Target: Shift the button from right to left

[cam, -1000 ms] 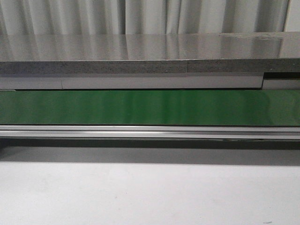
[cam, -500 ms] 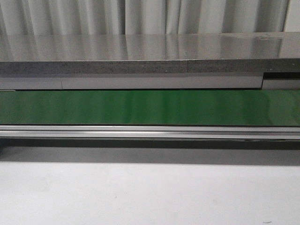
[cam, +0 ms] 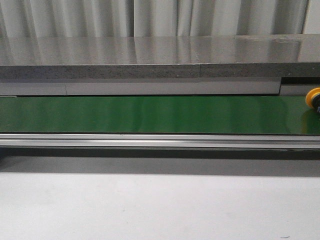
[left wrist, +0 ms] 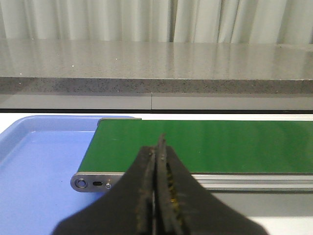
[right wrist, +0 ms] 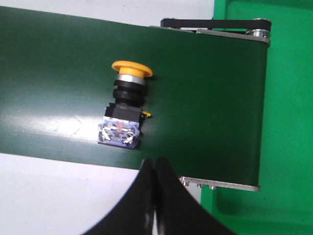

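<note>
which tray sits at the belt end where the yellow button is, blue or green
The green tray, at the green belt's end near the yellow-headed black button. The blue tray shows no button nearby.

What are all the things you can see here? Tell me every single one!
button: one, yellow round head with black body, lying on its side on the green belt near its right end; only part of its yellow head and black body peeks in at the right of the front view.
belt: one, green, running left to right across the front view.
blue tray: one, light blue, at the belt's left end.
green bin: one, bright green, past the belt's right end.
grey counter: one, speckled grey, behind the belt.
curtain: one, pale grey, at the back.
table: one, white, in front of the belt.
left gripper: one, black, shut, empty.
right gripper: one, black, shut, empty, beside the button.
</note>
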Tool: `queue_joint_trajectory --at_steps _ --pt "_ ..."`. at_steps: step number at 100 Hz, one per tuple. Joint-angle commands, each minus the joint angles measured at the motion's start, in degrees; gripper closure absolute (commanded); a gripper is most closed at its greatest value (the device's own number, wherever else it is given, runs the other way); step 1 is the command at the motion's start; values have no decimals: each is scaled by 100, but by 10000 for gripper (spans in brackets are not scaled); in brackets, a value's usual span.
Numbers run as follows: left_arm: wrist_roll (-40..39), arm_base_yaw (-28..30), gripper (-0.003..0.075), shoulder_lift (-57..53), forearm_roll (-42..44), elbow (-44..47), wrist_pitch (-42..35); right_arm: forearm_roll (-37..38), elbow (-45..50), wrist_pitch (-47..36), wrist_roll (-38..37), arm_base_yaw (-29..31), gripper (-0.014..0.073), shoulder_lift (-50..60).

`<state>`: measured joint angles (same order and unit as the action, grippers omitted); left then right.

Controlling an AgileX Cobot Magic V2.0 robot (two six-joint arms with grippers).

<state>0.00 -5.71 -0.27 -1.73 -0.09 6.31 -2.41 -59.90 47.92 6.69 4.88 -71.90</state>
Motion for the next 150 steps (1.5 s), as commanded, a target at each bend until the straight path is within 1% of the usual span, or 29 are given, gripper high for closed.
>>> queue_joint_trajectory --at_steps 1,17,28,57,81,113,124,150 --pt "0 -38 741 -164 -3 266 -442 84 207 -564 23 -106 652 527" --pt "0 -38 741 -164 -3 266 -442 134 824 -869 16 -303 652 1142" --pt "0 -38 741 -164 -3 266 -442 134 1232 -1035 16 -336 652 1522" --pt "0 -38 741 -164 -3 266 -442 134 2485 -2015 16 -336 652 2964" --pt "0 -38 741 -164 -3 266 -442 134 3332 -2266 16 -336 652 4207" --pt "0 -38 741 -164 -3 266 -442 134 4030 -2677 16 -336 652 5631" --pt "0 -38 741 -164 -3 266 -442 134 4169 -2670 16 -336 652 6064" --pt "0 -38 741 -164 -3 266 -442 134 4177 -2639 16 -336 652 6247"
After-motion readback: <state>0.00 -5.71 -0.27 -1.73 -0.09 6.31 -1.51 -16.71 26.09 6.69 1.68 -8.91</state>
